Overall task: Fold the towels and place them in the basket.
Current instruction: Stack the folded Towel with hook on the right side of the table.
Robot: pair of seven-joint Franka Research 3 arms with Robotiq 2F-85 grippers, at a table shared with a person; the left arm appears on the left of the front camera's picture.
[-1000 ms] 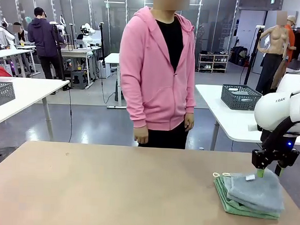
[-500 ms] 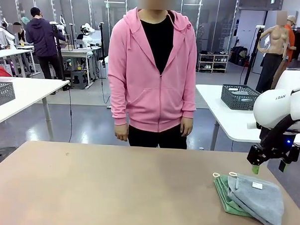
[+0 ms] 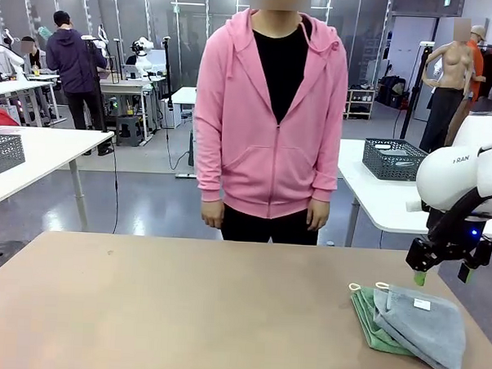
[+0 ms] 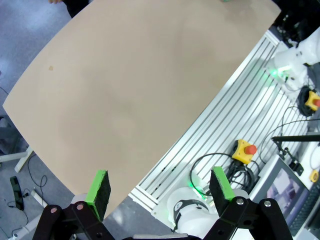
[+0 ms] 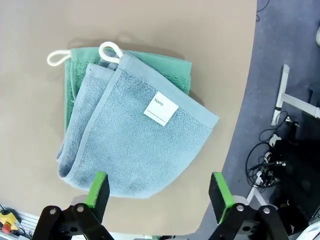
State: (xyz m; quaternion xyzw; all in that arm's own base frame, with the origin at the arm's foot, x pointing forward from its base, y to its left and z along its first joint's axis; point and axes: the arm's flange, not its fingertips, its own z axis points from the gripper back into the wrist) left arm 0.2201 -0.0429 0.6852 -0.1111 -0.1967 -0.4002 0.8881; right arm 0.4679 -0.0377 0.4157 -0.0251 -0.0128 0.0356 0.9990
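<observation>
A second ago my right fingers (image 3: 440,276) pressed the folded pale blue-grey terry towel (image 3: 424,325); now spread wide above it; it lies on the mint green terry towel (image 3: 369,320) at the tan counter (image 3: 183,304) edge; both await basketing; left fingers (image 4: 162,187) wide, empty.

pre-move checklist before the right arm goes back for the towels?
1. Right gripper open, nothing between the pads: ok.
2. Left gripper open, nothing held: ok.
3. Blue-grey towel folded, lying on the green towel: ok.
4. Stack fully on the table: ok.
5. Basket location on this table: no basket on it.
6. Person's hands away from the stack: ok.
</observation>
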